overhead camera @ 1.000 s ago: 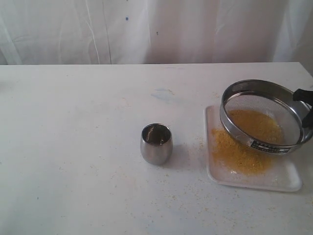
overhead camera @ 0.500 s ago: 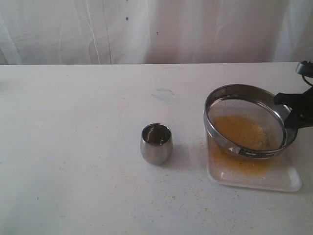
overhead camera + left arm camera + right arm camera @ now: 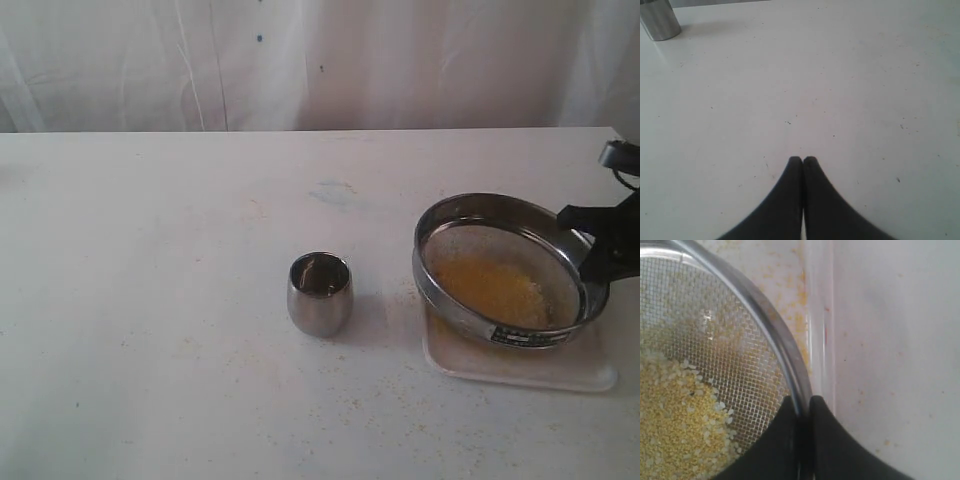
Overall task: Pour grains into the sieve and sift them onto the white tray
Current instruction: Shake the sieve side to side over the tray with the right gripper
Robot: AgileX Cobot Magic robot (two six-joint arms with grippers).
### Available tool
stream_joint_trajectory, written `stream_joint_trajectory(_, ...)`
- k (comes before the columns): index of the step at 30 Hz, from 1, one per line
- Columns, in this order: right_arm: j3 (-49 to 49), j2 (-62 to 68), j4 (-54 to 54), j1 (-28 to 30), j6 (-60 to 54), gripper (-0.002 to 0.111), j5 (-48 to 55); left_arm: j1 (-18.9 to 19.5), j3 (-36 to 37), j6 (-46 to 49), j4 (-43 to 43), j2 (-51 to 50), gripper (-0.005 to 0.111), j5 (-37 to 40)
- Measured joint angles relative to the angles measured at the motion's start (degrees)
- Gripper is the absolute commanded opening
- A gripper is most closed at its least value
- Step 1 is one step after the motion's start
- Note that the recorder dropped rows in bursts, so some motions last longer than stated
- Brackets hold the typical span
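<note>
The round steel sieve (image 3: 505, 270) hangs tilted just over the white tray (image 3: 520, 365) at the table's right side. My right gripper (image 3: 592, 240) is shut on the sieve's far right rim (image 3: 785, 352), one finger inside the mesh and one outside. Yellow and whitish grains (image 3: 675, 415) lie on the mesh, and golden grains (image 3: 500, 290) show through it in the exterior view. Scattered yellow dust marks the tray's bare part (image 3: 812, 300). My left gripper (image 3: 802, 160) is shut and empty over bare table, out of the exterior view.
A small rounded steel cup (image 3: 320, 293) stands upright in the middle of the table, left of the tray; the same cup (image 3: 660, 20) shows far from my left fingers. Loose granules speckle the tabletop around the tray. A white curtain backs the table.
The sieve has swung left and dropped lower over the tray, still tilted. It now covers most of the golden heap on the tray. The cup stayed put.
</note>
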State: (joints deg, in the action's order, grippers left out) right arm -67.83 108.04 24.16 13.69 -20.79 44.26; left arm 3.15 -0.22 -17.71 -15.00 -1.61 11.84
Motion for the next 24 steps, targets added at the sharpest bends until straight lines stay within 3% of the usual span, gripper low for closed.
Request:
stream_joint_trajectory(13,-2.1,-0.3,-3.1,-0.2,5.5,0.0,-2.8,0.0,0.0,0.0,0.0,0.0,0.0,0.0)
stream_joint_trajectory(18,-2.4,-0.9,-3.1,-0.1,2.7,0.0,6.2,0.0,0.0,0.0,0.0,0.0,0.0,0.0)
stream_joint_trajectory(22,-2.6,-0.9,-3.4,-0.3,6.0,0.0,-2.0,0.0,0.0,0.0,0.0,0.0,0.0,0.0)
stream_joint_trajectory(24,-2.5,-1.0,-3.7,0.0,5.6,0.0,2.0,0.0,0.0,0.0,0.0,0.0,0.0,0.0)
